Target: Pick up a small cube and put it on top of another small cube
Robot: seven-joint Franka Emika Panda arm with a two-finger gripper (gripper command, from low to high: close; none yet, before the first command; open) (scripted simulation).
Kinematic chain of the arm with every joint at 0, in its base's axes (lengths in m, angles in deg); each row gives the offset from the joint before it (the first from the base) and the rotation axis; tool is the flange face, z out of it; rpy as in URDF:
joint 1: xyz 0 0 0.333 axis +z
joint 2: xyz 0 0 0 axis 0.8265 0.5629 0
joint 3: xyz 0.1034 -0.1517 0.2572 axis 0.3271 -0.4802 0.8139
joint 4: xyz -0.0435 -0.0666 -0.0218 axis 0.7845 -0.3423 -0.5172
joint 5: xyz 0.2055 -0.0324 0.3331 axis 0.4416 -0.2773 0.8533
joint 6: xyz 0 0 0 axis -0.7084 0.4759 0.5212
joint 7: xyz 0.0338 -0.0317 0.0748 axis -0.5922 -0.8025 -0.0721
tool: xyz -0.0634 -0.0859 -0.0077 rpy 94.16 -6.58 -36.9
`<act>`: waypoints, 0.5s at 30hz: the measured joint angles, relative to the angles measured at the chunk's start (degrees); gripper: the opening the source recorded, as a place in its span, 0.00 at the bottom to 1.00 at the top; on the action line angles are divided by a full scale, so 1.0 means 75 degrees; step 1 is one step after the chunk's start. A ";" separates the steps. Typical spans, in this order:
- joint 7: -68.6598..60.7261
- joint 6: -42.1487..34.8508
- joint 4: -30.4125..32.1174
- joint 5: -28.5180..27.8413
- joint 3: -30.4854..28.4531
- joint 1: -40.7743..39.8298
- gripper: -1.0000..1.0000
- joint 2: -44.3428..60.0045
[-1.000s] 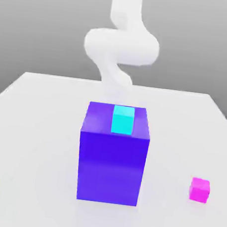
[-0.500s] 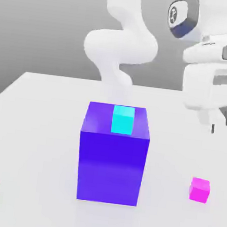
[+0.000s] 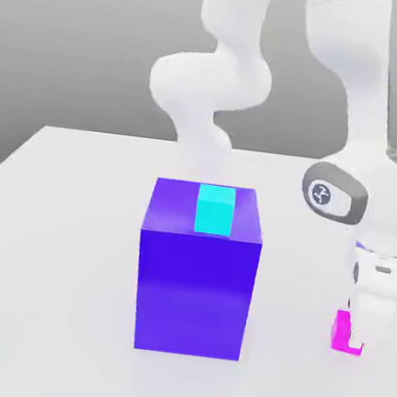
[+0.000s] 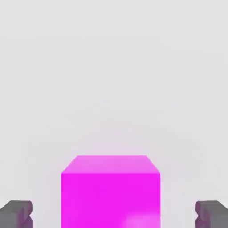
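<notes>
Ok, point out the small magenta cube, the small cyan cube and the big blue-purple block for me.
Small magenta cube [image 4: 110,198]: hand view, near face.
Small cyan cube [image 3: 214,215]: exterior view, front face.
Big blue-purple block [image 3: 194,293]: exterior view, front face.

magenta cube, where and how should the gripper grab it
I'd come straight down from above and grip the magenta cube by two opposite upright sides. Those faces are flat and parallel, and in the hand view the open fingers already stand one off each side, with a gap to both. It sits flat on the table, so its sides look free to pinch.
</notes>
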 joint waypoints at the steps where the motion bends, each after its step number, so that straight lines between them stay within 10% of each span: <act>1: 0.0001 -0.0001 0.0000 -0.0001 0.0000 0.0000 0.00 0.0000; 15: -0.1230 -0.1540 -0.0021 0.1065 0.0303 -0.0894 0.00 -0.1670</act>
